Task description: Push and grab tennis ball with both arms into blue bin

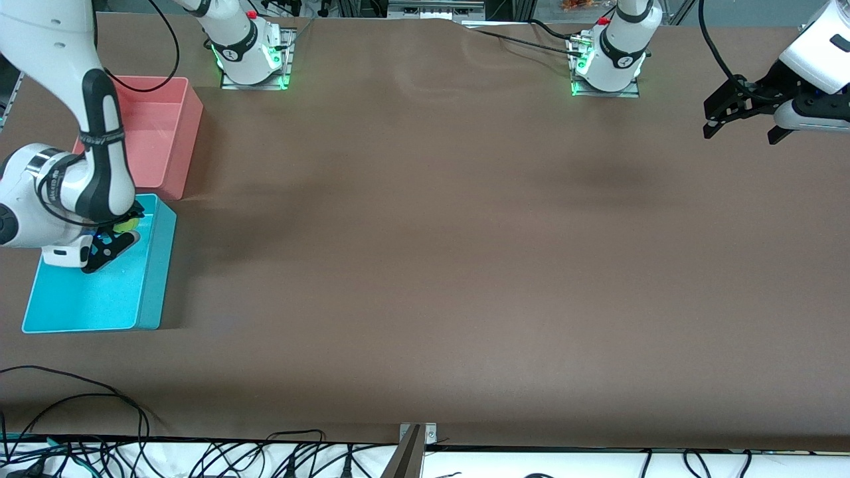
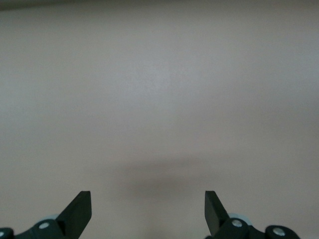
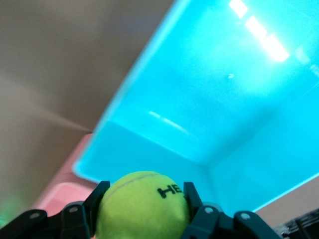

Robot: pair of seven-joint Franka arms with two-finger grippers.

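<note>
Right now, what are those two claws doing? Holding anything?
Left gripper: open, empty, waiting over bare table.
Right gripper: closed on the tennis ball, above the blue bin.

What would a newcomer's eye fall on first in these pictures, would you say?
Most likely the tennis ball, clamped in the right gripper over the blue bin at the right arm's end of the table. Next comes the pink bin beside the blue one, farther from the front camera. The left gripper waits open above bare table at the left arm's end.
</note>
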